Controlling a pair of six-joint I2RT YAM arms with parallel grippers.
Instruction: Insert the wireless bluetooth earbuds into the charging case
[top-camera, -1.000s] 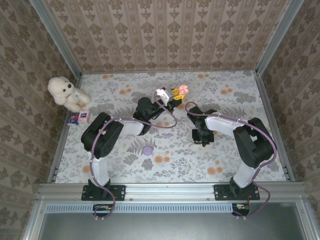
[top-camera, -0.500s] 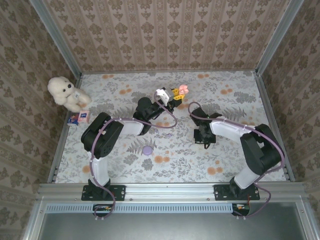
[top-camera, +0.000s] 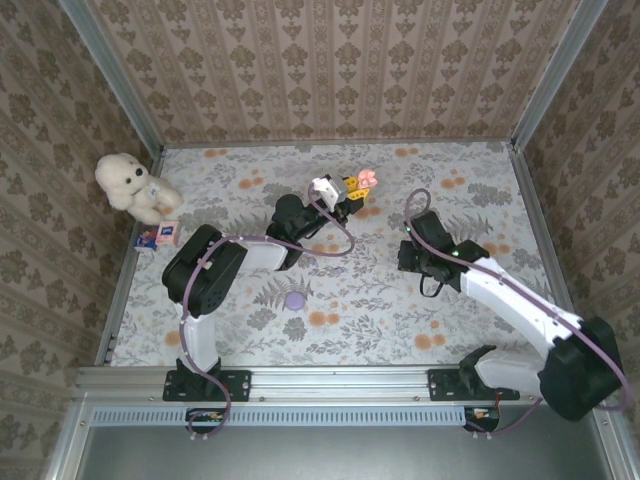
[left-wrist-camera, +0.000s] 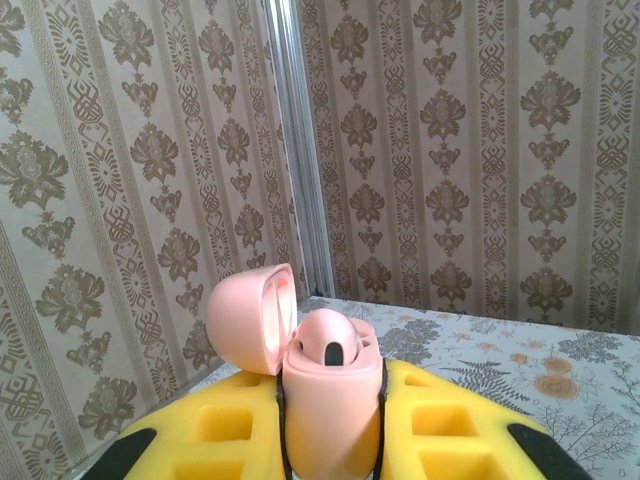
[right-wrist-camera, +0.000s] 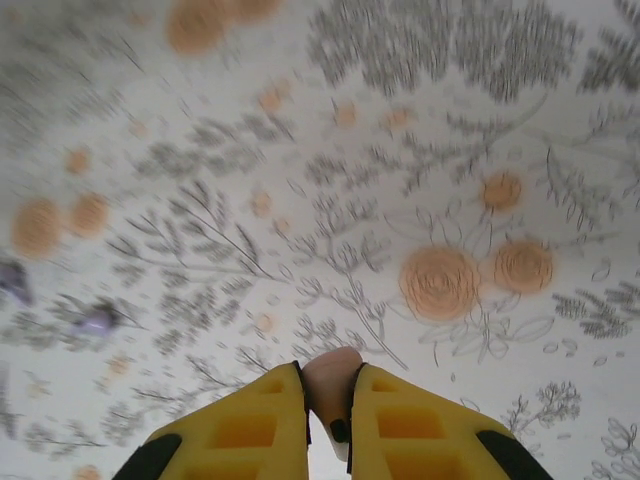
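Note:
My left gripper (left-wrist-camera: 333, 378) is shut on a pale pink charging case (left-wrist-camera: 332, 410), held upright with its lid (left-wrist-camera: 250, 318) swung open to the left. One pink earbud (left-wrist-camera: 330, 343) sits in the case. From above, that gripper (top-camera: 352, 187) and the case (top-camera: 366, 179) are raised near the back middle of the table. My right gripper (right-wrist-camera: 330, 378) is shut on the other pale pink earbud (right-wrist-camera: 330, 388), above the floral cloth. In the top view it (top-camera: 411, 257) hangs right of centre. A small blurred lilac bit (right-wrist-camera: 97, 320) lies on the cloth.
A round purple case (top-camera: 295, 299) lies on the floral cloth (top-camera: 480, 290) in front of the left arm. A white teddy bear (top-camera: 130, 185) and a small box (top-camera: 158, 236) sit at the left edge. Patterned walls enclose the table.
My right arm has swung out to the right and stretched, carrying its gripper a little back. The left arm and the pink case have not moved.

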